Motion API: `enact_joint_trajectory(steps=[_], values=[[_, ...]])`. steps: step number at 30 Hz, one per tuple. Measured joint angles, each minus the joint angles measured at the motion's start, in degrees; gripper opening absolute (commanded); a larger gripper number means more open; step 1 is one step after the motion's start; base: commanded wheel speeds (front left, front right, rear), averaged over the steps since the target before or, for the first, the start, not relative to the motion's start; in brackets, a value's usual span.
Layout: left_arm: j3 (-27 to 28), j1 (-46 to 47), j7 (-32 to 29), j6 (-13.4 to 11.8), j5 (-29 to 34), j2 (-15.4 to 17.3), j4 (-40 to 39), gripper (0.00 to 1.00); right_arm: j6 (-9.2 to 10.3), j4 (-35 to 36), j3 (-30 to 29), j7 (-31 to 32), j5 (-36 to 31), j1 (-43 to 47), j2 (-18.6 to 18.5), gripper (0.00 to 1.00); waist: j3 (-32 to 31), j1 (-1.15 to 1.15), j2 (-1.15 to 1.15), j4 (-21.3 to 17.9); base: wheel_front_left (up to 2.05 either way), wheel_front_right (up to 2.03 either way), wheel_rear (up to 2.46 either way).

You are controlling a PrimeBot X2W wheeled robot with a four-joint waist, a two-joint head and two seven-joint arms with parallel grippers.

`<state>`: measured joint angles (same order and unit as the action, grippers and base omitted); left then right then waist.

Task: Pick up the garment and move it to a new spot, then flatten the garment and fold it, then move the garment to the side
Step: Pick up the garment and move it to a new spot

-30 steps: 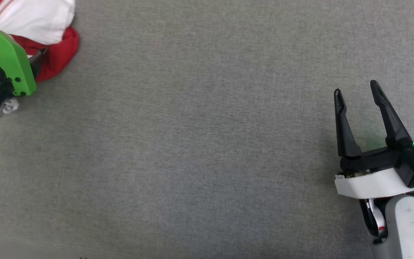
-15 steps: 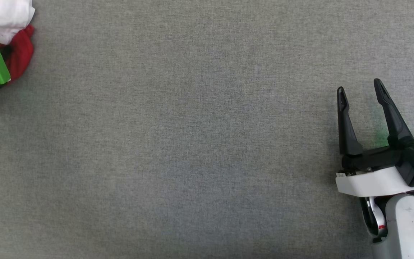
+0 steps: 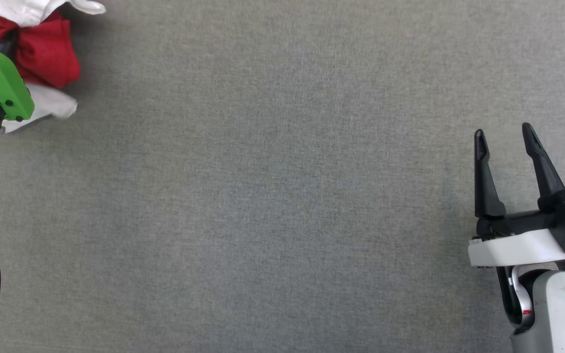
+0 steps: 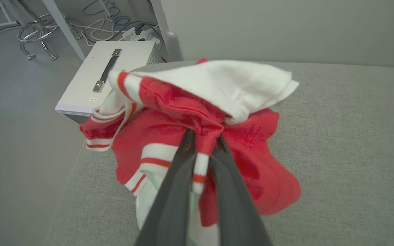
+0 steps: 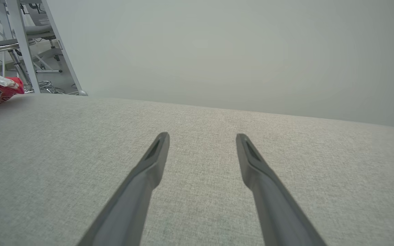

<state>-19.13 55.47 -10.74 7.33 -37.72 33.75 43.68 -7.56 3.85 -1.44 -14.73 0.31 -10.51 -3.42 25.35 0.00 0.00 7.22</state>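
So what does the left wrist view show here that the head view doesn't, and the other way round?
Left wrist view: the left pincer shut on a bunched fold of the garment, striped trim hanging between its fingers, and a white box with a dark handle beyond the grey surface. Head view: the right pincer, open and holding nothing, well apart from the cloth. Shared: the red-and-white garment crumpled at the left end of the grey surface.

The garment [image 4: 251,136], red with white sleeves and striped trim, is bunched up at a corner of the grey table [image 4: 354,136].
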Motion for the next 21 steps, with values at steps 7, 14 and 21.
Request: enact_joint_trajectory(steps=[7, 14, 21], values=[[-1.69, -1.51, 6.94, -0.01, 2.79, 0.52, -5.71, 0.00, 0.00, -1.62, -0.89, 0.00, 2.47, 2.11, 0.48, 1.00, -6.00, 0.00, 0.00, -0.13, 0.00, 0.00, 0.00], [-6.12, -2.55, 7.84, 0.00, 4.46, -0.94, -13.39, 0.00, 0.00, -2.31, -2.25, 0.00, 4.83, 3.72, 0.59, 1.00, -11.73, 0.00, 0.00, -1.27, 0.00, 0.00, 0.00], [-10.42, -2.63, 7.70, 0.00, 4.56, -7.59, -18.39, 0.00, 0.00, -2.76, -3.38, 0.00, 5.71, 4.86, 0.65, 1.00, -15.05, 0.00, 0.00, -5.13, 0.00, 0.00, 0.00]])
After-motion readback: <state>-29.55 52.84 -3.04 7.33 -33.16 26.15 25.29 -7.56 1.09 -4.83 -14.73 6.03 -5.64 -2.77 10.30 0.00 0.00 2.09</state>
